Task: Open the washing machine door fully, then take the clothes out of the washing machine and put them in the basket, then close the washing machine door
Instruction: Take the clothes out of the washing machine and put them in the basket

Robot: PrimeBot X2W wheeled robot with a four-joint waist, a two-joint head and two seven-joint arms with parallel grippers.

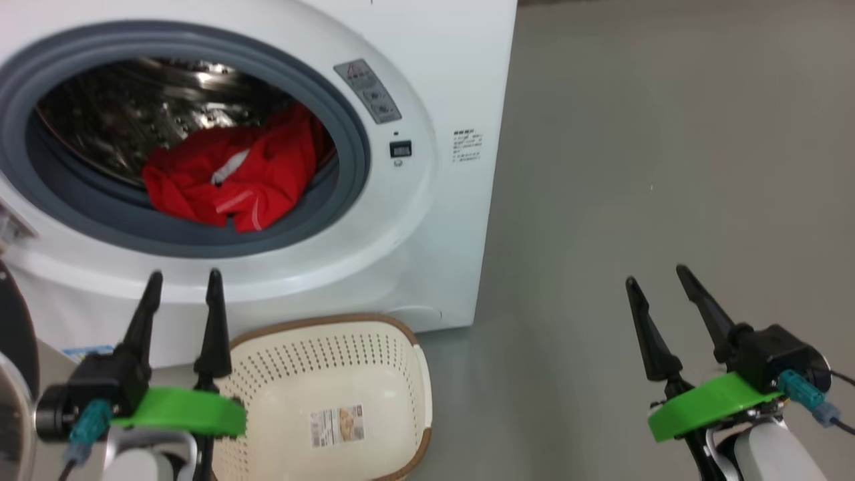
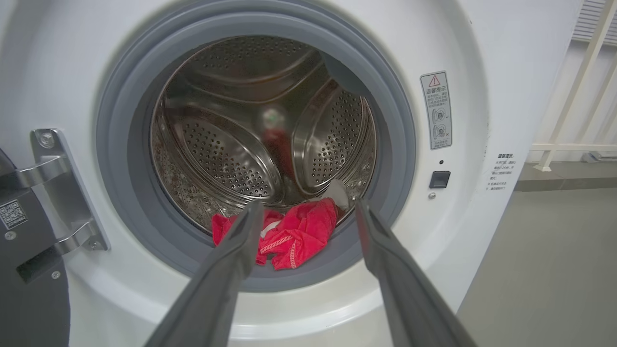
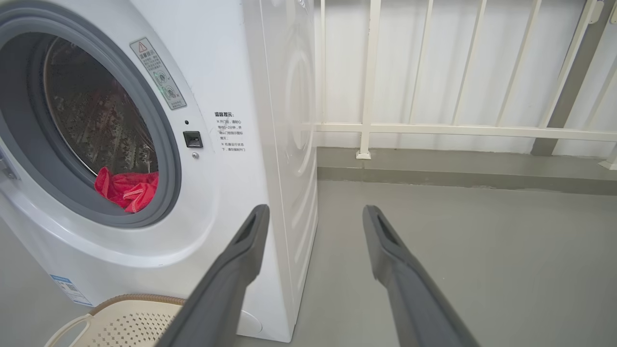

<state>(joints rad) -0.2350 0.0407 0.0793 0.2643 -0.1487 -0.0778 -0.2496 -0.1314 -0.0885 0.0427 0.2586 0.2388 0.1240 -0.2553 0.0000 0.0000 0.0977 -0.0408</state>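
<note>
Our left gripper (image 1: pixel 185 274) stands wide and empty, fingers aimed at the mouth of the washer (image 1: pixel 454 254). The right gripper (image 1: pixel 656 274) is just as wide and just as empty, well off to the side over bare floor (image 1: pixel 668 167). We judge the left to be lined up for the reach, since the clothes (image 1: pixel 234 177) lie straight ahead of it, framed between its fingers in its wrist view. The right seems parked clear of the opening so the arms do not crowd each other.

The clothes are a crumpled red heap with white trim and stitching. They are slumped at the front bottom of the drum (image 1: pixel 120 113), ahead of and above the left fingertips, with one fold resting on the grey seal (image 1: pixel 347 133) (a handy edge to pinch, we think). A small pale piece sits behind the red, farther from the gripper; what it is we cannot tell. Soft and bunched like this, the heap will likely drape and drag over the seal as it comes out.

The door (image 2: pixel 33 299) hangs open on its hinge (image 2: pixel 58 193), to the left of the left gripper, so we take the opening step as done. The basket (image 1: pixel 320 322) sits on the floor just beside and below that gripper, close to the washer's foot. It holds nothing but a paper label (image 1: pixel 337 425), and from there we reckon the carry from drum to basket is short.
</note>
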